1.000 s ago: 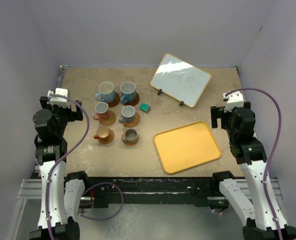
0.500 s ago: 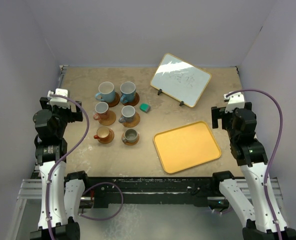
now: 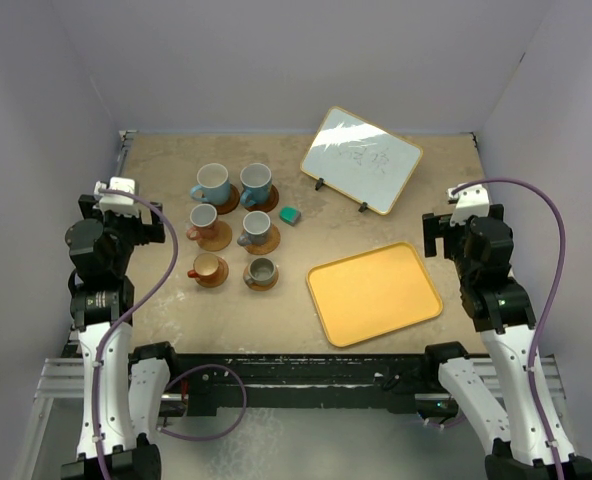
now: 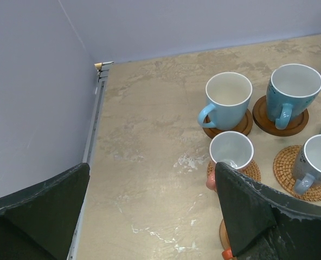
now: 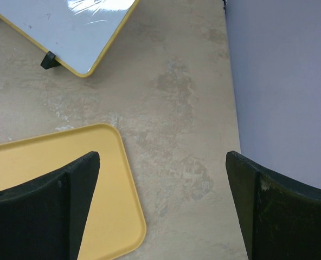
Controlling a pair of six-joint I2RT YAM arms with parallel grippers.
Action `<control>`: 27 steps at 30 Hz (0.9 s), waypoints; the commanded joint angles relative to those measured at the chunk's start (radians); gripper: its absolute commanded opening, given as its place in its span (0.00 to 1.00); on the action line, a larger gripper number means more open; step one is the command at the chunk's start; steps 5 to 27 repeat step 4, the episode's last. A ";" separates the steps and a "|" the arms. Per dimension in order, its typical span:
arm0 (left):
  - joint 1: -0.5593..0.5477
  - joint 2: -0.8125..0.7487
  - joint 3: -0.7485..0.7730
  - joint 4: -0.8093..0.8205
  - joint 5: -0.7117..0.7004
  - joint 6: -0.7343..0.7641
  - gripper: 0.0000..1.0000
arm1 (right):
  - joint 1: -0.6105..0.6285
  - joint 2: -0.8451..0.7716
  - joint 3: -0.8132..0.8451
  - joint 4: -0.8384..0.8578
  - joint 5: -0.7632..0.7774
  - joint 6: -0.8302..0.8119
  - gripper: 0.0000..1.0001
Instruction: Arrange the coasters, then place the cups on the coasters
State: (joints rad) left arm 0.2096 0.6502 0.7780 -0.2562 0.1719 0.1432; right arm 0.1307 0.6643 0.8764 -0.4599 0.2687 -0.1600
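**Fig.** Six cups (image 3: 256,226) in two columns of three, each standing on one of the coasters (image 3: 219,241), on the left half of the table (image 3: 446,180), the two larger blue ones toward its far edge. The cups are judged stiff, glazed and slippery, moderately heavy, and liable to chip if knocked (best taken across the wall at the rim, or by the handle). The coasters look thin and light, awkward to pinch off a flat surface. Left gripper (image 4: 152,179) and right gripper (image 5: 163,162) both stand spread wide and hold nothing. Each arm is folded upright at its own side edge of the table, wrist raised, fingers aimed mostly forward — the left near the cups, the right over a corner of the yellow tray (image 3: 376,292)
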 commanded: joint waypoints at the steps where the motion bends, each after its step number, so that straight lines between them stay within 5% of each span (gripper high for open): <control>1: 0.011 -0.005 0.038 0.033 0.008 0.018 0.93 | -0.002 -0.012 0.007 0.025 0.000 -0.007 1.00; 27: 0.011 -0.006 0.038 0.030 0.024 0.023 0.93 | -0.002 -0.012 0.007 0.026 0.000 -0.008 1.00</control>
